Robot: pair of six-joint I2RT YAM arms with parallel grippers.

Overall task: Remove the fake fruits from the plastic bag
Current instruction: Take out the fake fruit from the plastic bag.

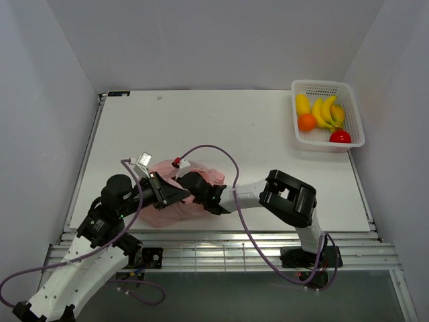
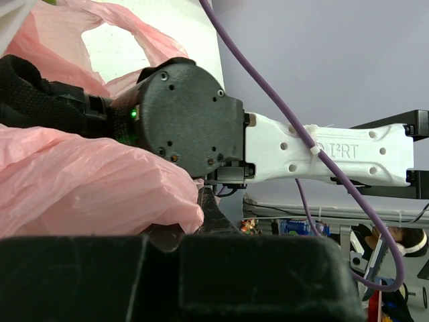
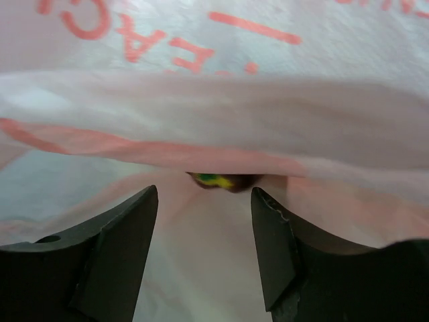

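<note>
The pink plastic bag [image 1: 175,206] lies crumpled at the table's near left. My left gripper [image 1: 163,190] is shut on a fold of the plastic bag [image 2: 100,188] and holds its mouth up. My right gripper [image 1: 191,184] reaches into the bag's mouth from the right, its fingertips hidden by the film in the top view. In the right wrist view the right gripper [image 3: 204,201] is open and empty inside the bag [image 3: 214,100]. Just beyond its fingertips a small dark fruit [image 3: 221,181] with a green and yellow patch shows under a fold.
A white perforated basket [image 1: 354,104] stands at the back right. It holds a banana bunch [image 1: 324,111], an orange [image 1: 306,121], a red apple [image 1: 340,136] and a pale yellow fruit [image 1: 303,102]. The right arm's wrist [image 2: 181,114] fills the left wrist view.
</note>
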